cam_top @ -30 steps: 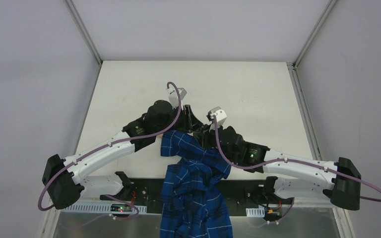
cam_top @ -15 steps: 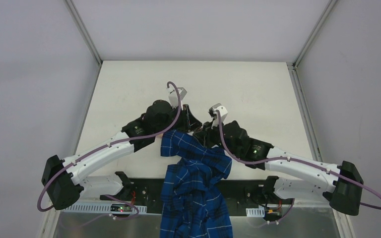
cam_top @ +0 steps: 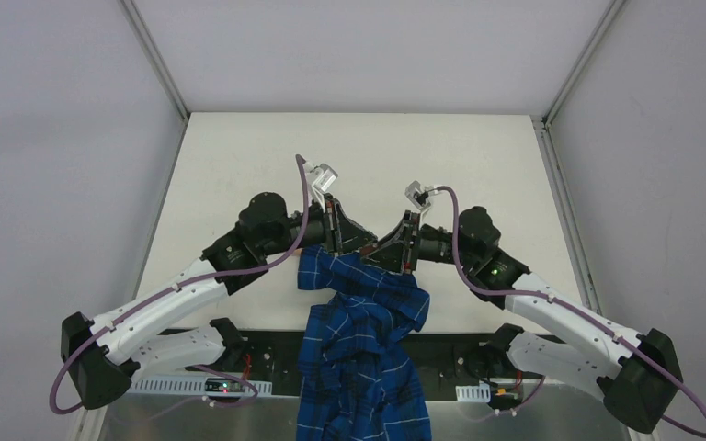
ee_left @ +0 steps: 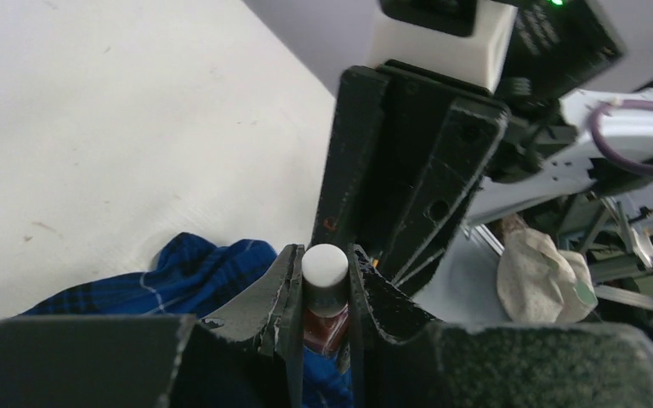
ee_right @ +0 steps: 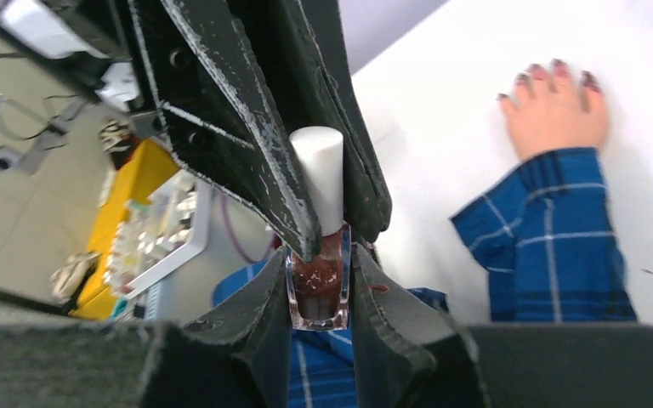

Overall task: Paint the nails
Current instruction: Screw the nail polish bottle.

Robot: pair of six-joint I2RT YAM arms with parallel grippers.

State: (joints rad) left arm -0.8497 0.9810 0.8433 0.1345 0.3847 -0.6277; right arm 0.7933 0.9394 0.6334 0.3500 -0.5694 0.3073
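Observation:
A small polish bottle hangs above the blue plaid sleeve (cam_top: 358, 303), gripped from both ends. My right gripper (ee_right: 319, 265) is shut on its glass body (ee_right: 317, 293), which holds dark red polish. My left gripper (ee_left: 324, 255) is shut on the white cap (ee_left: 324, 266), its black fingers (ee_right: 255, 144) reaching in from the opposite side. In the top view the two grippers meet tip to tip, left (cam_top: 365, 244) and right (cam_top: 389, 250). The pale hand (ee_right: 557, 115) lies flat on the white table (ee_right: 476, 102). Its dark reddish nails (ee_right: 559, 65) point away from the sleeve (ee_right: 548, 229).
The sleeve's cloth trails over the near table edge between the arm bases (cam_top: 358, 386). Off the table I see a yellow box with trays (ee_right: 132, 200) and a crumpled cloth (ee_left: 537, 268). Grey walls stand round the table's other three sides.
Both wrists have turned so that the grippers face each other over the sleeve. The right arm has risen with the bottle. The left gripper has shut on the cap.

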